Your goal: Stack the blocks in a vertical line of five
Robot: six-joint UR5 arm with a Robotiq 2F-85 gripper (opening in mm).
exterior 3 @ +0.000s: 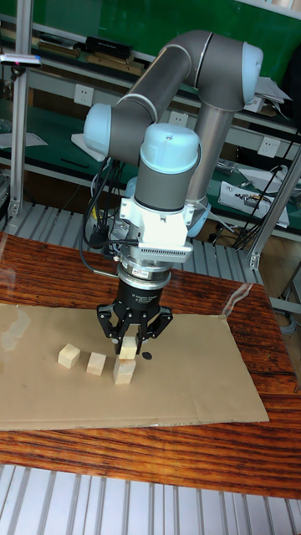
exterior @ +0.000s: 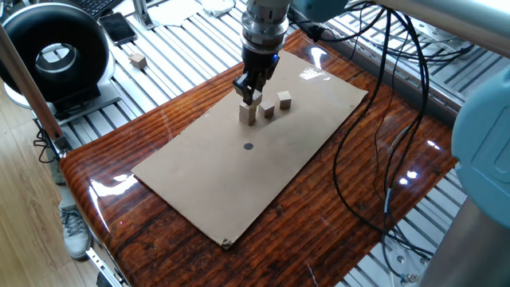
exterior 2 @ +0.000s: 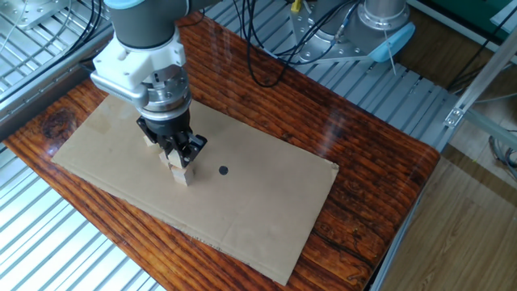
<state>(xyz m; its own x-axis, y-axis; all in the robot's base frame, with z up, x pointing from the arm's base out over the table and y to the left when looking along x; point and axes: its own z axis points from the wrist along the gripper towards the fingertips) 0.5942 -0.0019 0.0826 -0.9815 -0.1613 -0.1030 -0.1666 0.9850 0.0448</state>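
Observation:
My gripper (exterior 3: 127,341) is shut on one block (exterior 3: 127,349) and holds it right over a stack of two blocks that rests on the cardboard sheet (exterior 3: 192,393). Whether it touches the stack I cannot tell. The same blocks show under the gripper (exterior 2: 178,155) in the other fixed view, the lower blocks (exterior 2: 183,176) in plain sight. Two loose blocks lie close by on the sheet (exterior: 268,110) (exterior: 284,99), seen left of the stack in the tall view (exterior 3: 96,363) (exterior 3: 68,356). Another block (exterior: 139,60) sits off the table on the metal slats.
A small black dot (exterior: 248,146) marks the cardboard near the stack. The sheet lies on a glossy wooden table (exterior: 103,171). A black round device (exterior: 54,57) stands at the far left, and cables (exterior: 374,143) hang over the right side.

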